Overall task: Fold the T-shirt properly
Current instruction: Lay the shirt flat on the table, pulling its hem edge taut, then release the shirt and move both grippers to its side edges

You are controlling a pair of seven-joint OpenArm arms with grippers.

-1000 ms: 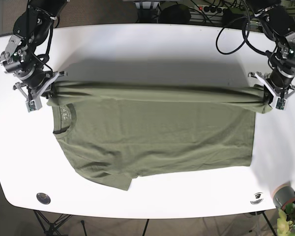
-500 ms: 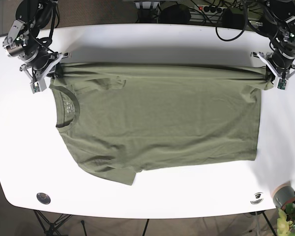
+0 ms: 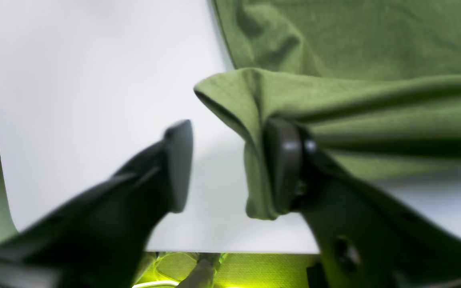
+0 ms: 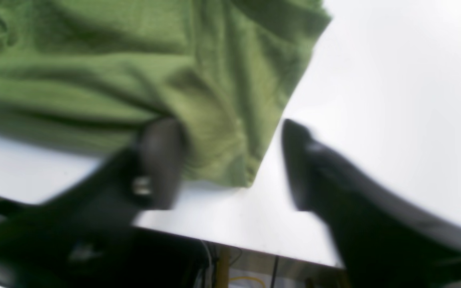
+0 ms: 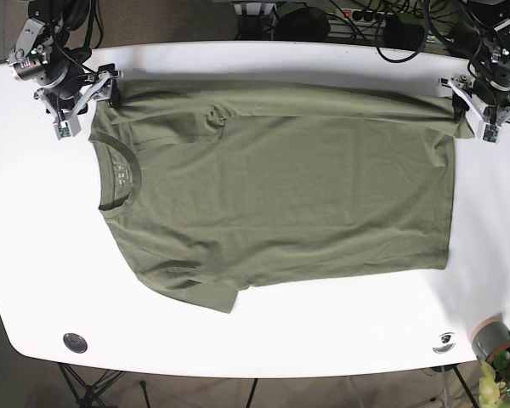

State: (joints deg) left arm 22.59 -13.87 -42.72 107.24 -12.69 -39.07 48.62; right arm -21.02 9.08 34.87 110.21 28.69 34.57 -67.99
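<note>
Olive-green cotton T-shirt (image 5: pixel 280 187) lies with its far side folded over onto the body on the white round-cornered bench (image 5: pixel 238 348), its ribbed collar (image 5: pixel 119 174) toward the base view's left side and its hem toward the right. One short sleeve (image 5: pixel 191 293) sticks out at the near edge, and the far edge of the shirt runs along the back of the bench between the two arms.

On the left arm, the left hand (image 3: pixel 228 164) stands spread, its two black pads well apart. One pad (image 3: pixel 284 164) touches a bunched, rolled corner of the fabric that drapes over it; the other pad (image 3: pixel 179 164) is clear of the cloth, with bare bench showing in the gap. So the corner is released, not pinched.

On the right arm, the right hand (image 4: pixel 230 164) is also spread wide. Its wrist view is blurred, but one dark pad (image 4: pixel 162 160) seems to rest against the crumpled shoulder cloth while the other (image 4: pixel 298 160) sits apart over bare bench, gripping nothing.

Fabric is matte and soft, with fine knit grain, gathered into thick wrinkles at both held corners and smooth across the body. Bench surface is plain, glossy white.
</note>
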